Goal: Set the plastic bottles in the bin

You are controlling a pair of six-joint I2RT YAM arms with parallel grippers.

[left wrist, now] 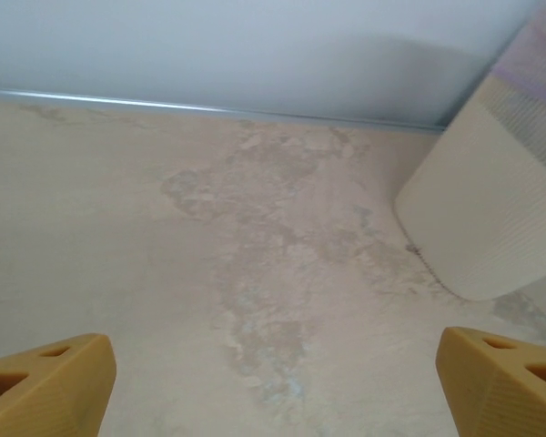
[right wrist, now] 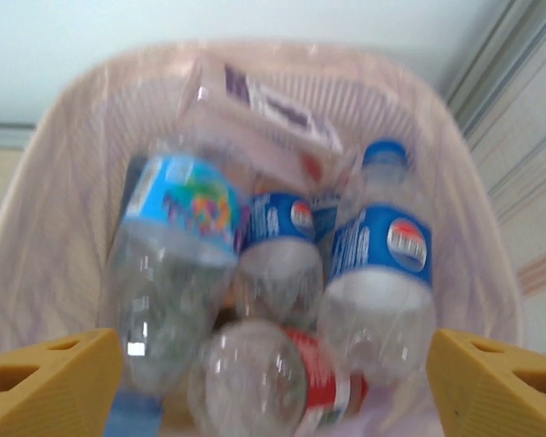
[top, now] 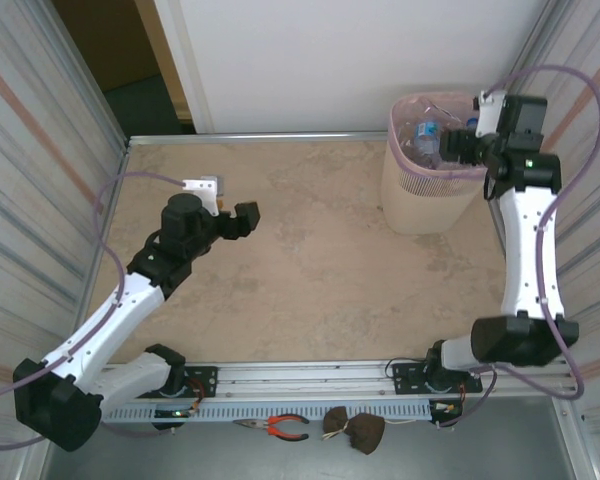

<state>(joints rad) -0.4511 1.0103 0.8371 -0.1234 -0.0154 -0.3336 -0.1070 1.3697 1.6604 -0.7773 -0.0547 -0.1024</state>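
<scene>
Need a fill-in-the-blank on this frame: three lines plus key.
The plastic bottles lie inside the pale pink ____. The right gripper hangs above them, jaws ____. The left gripper, jaws open, looks down at the ____.
Missing words: bin; open; table.

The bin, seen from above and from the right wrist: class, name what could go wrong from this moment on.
1. The bottles lie heaped in the bin. The bottle with the light blue label is blurred, so it may be unsettled and could bounce or roll out.
2. The right gripper hangs open close above the rim. Drawing back, it might snag the thin liner and tip the bin.
</scene>
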